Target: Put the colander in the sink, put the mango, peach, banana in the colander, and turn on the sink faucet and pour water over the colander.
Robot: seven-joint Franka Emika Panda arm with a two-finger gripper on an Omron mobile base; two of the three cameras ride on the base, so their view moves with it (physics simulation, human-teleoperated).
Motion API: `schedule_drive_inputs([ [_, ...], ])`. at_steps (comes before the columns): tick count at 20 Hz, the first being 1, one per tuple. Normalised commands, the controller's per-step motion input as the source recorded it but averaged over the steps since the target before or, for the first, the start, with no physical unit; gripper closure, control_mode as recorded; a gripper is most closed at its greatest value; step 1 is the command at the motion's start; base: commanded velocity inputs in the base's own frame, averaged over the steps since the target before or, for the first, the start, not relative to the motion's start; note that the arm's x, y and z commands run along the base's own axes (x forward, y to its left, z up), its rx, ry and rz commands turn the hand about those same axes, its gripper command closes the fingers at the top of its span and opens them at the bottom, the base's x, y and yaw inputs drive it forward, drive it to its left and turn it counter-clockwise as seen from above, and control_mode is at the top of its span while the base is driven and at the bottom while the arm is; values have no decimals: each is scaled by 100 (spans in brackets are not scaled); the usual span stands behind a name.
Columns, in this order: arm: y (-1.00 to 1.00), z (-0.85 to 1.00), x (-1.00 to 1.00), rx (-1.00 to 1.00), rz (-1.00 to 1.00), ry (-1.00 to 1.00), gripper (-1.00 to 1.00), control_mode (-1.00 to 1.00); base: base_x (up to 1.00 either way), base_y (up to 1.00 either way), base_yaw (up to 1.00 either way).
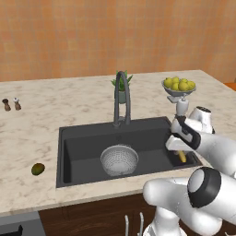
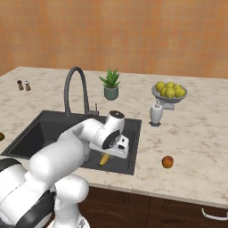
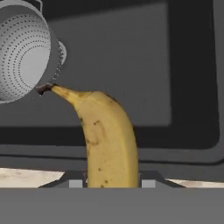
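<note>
Gripper [image 3: 112, 186] fingers close on either side of the banana [image 3: 107, 140], holding it by its lower end so that the fruit points away from the hand, over the sink [image 1: 78, 138]. From the left base camera, the banana shows as a yellow sliver under the hand, above the sink's right end, near its front rim. Holding it by one end leaves the free tip clear, which looks suited to lowering it into a bowl.

Sitting on the sink floor, the colander [image 1: 119, 160] is upright and empty, roughly below the faucet [image 1: 121, 99]. Its place under the arched spout seems chosen so a stream would fall into it. No water is running.

On the counter left of the sink lies the mango [image 1: 38, 169], well apart from the basin. On the counter to the right of the sink, near the front edge, rests the peach [image 2: 167, 161].

By this layout, the colander step looks done, the banana is on its way, and the other two fruits and the faucet remain. The likely next move is carrying the banana leftward over the colander.
</note>
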Motion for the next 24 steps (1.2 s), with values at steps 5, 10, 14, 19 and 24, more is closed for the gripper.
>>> schedule_drive_inputs([
  [5, 51, 1, 46, 1, 4, 1, 100, -100, 0, 0, 0],
  [10, 51, 0, 53, 0, 5, 5, 100, -100, 0, 0, 0],
  [14, 49, 0, 43, 1, 1, 4, 100, -100, 0, 0, 0],
  [19, 50, -12, 17, 0, 0, 4, 100, -100, 0, 0, 0],
  [24, 36, -35, 13, 1, 2, 0, 100, -100, 0, 0, 0],
])
